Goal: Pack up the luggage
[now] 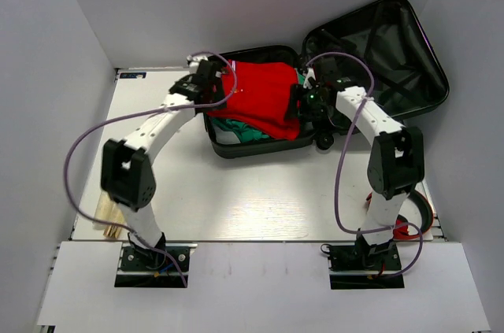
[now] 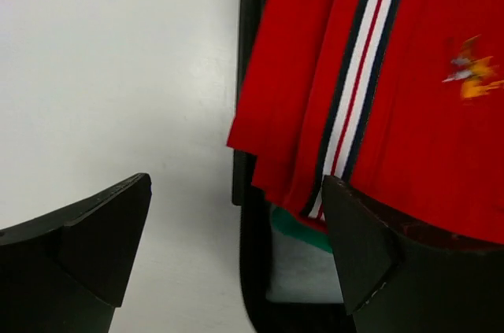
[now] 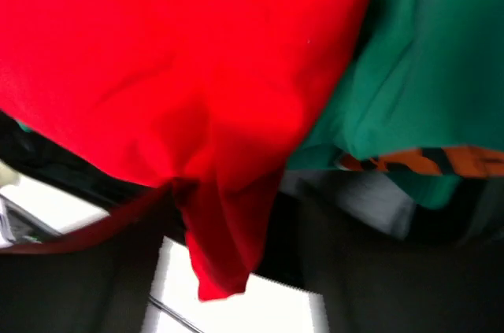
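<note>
Evidently the red shirt (image 1: 264, 97) is going into the luggage (image 1: 252, 149); left jaws wide and empty, right jaws I cannot tell. Next, tuck its overhanging edge inside.

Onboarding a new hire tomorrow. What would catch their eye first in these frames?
The bright red garment stands out, lying on top of green clothing in the open black luggage at the far side of the table. Both arms reach to it: the left gripper hangs open at its left edge, and the right gripper is at its right edge.
</note>
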Robot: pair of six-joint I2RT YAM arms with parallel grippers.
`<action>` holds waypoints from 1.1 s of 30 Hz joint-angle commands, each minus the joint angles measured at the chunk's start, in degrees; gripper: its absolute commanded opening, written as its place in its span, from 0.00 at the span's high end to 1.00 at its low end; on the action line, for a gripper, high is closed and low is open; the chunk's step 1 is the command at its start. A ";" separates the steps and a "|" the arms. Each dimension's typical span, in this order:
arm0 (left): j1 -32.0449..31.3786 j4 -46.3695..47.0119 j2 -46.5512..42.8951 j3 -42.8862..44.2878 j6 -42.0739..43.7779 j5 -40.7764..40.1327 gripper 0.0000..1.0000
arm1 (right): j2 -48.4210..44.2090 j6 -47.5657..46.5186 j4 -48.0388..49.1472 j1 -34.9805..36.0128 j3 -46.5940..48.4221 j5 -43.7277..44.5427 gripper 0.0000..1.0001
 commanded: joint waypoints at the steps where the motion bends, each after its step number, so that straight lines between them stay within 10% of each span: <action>1: -0.12 -3.38 3.95 2.89 -3.20 9.04 0.00 | 1.57 -0.90 -2.27 0.70 1.64 -0.89 0.42; 4: -0.47 -0.39 4.75 2.71 -4.08 15.73 0.06 | 2.11 -1.34 -1.48 1.49 0.84 -0.28 0.67; 6: -0.73 0.49 5.46 2.71 -4.08 17.24 0.28 | 1.85 -2.13 -2.88 1.32 2.77 1.12 1.00; 9: -1.17 1.02 4.24 0.44 -3.91 20.31 0.91 | 0.80 -3.98 -5.07 1.23 6.37 5.86 1.00; 12: -2.75 4.34 -1.21 -5.87 -3.56 21.37 1.00 | 1.40 -6.44 -10.23 0.79 12.76 11.40 1.00; 24: -7.06 4.73 -9.66 -17.16 -4.00 20.05 1.00 | 5.72 -11.45 -19.32 -2.02 13.15 17.03 1.00; 25: -7.06 3.84 -9.57 -16.72 -4.08 19.18 1.00 | 5.54 -11.46 -18.62 -2.28 11.84 17.04 0.87; 27: -6.89 -1.74 -9.04 -13.40 -4.26 18.21 0.80 | 4.23 -13.37 -17.92 -2.20 11.48 16.60 0.40; 28: -6.89 -3.09 -9.30 -12.59 -3.91 15.86 0.47 | 2.91 -13.74 -17.74 -2.20 12.00 16.16 0.33; 33: -6.45 -12.04 -17.82 -8.46 4.96 4.29 0.00 | -6.05 -18.92 -15.72 -2.11 13.42 9.75 0.10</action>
